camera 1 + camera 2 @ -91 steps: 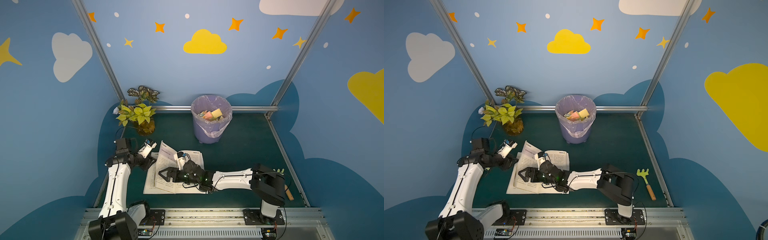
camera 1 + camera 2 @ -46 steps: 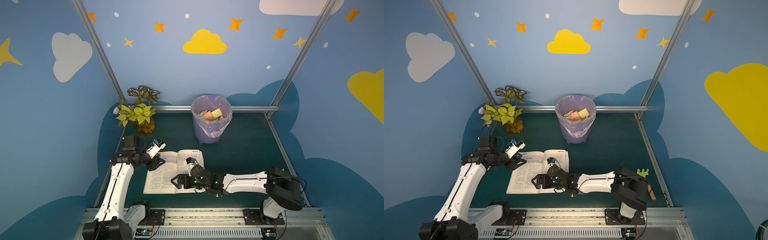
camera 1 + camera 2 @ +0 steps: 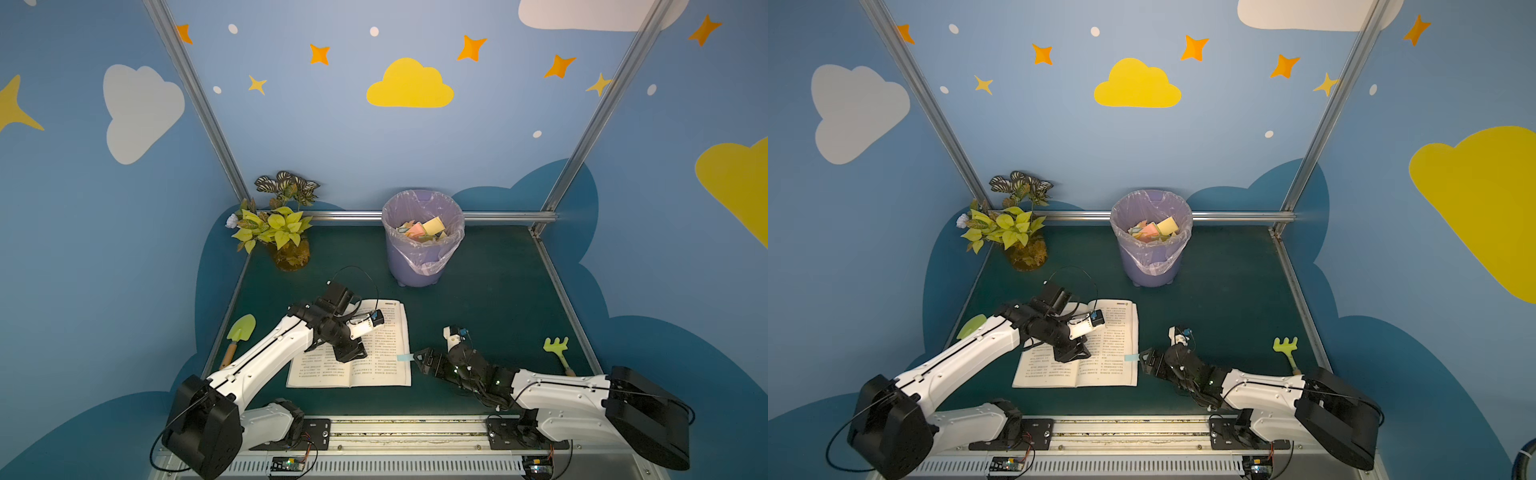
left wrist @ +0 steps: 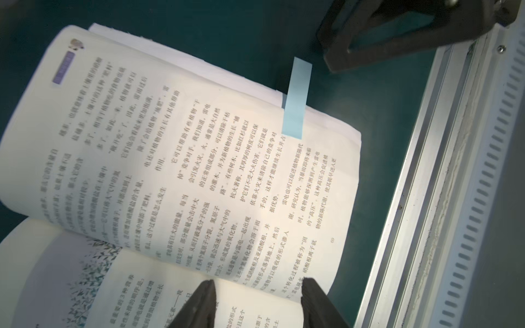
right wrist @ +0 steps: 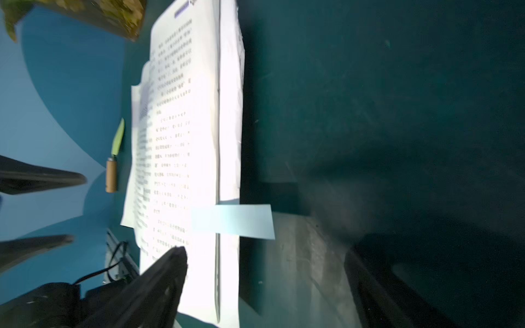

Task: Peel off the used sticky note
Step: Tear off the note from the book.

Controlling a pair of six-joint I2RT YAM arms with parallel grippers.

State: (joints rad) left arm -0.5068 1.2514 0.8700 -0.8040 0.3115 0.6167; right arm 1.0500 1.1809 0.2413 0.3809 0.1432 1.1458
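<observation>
So the pale blue paper sticky note strip (image 4: 295, 99) is stuck at the outer edge of the right-hand page of the open white paperback book with printed text (image 3: 386, 332). Roughly half of it is pressed onto the page and the other half is left hanging out over the dark green table mat (image 3: 478, 291). It can be counted on to weigh basically nothing, and it's thin and floppy, so it'll probably get bent or creased by the lightest nudge rather than pushed along. The glue is likely weak, but the page under it looks just as thin, so that sheet could easily be dragged up or torn if the strip gets yanked. The overhanging free end is where it should be taken hold of, since nothing is stuck down there and no page would be caught in the pinch. A slow, low peel away from the book is probably called for. The right gripper (image 3: 417, 360) is spread wide with nothing held, and in the right wrist view the note's free end is seen lying between its jaws, though contact can't be confirmed. The left gripper (image 4: 257, 289) is parted only partway, nothing is clamped in it, and it's positioned over the pages near the spine. Whether the paper is actually being pressed down there can't be told.
</observation>
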